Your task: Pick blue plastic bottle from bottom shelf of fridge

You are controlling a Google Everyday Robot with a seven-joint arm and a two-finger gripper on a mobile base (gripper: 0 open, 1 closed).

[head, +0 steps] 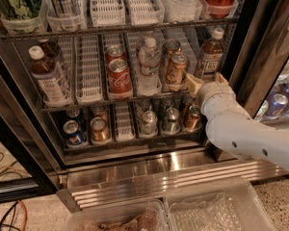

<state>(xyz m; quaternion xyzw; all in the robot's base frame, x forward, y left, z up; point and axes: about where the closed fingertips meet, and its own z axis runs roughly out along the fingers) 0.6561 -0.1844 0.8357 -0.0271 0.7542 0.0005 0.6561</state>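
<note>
Nearest the camera, two clear plastic bins (pixel 216 211) sit on the floor in front of the fridge (pixel 17 124), below its shiny steel grille base (pixel 149 174). Above them the white arm (pixel 250 134) reaches in from the right through the open door.

The gripper (pixel 204 83) is at the front edge of the shelf that carries the bottles, on its right side. It is just below and in front of the blue plastic bottle (pixel 210 57). The gripper is partly open, and nothing is visibly grasped in it.

The bottle stands upright in the rightmost lane of that shelf, white cap up, with its pale label facing out. It has not been lifted or tipped. A tan can (pixel 176 69) stands beside it to the left, then a clear water bottle (pixel 148 66) and a red cola can (pixel 119 76). A second brown bottle (pixel 48 78) of the same kind is at the far left of the same shelf, well apart from the gripper. The lowest shelf holds only short cans (pixel 147 121).

Judging by this, the approach looks nearly complete. Closing around the bottle, lifting it clear of the lane tray and drawing it out of the fridge all remain to be done.
</note>
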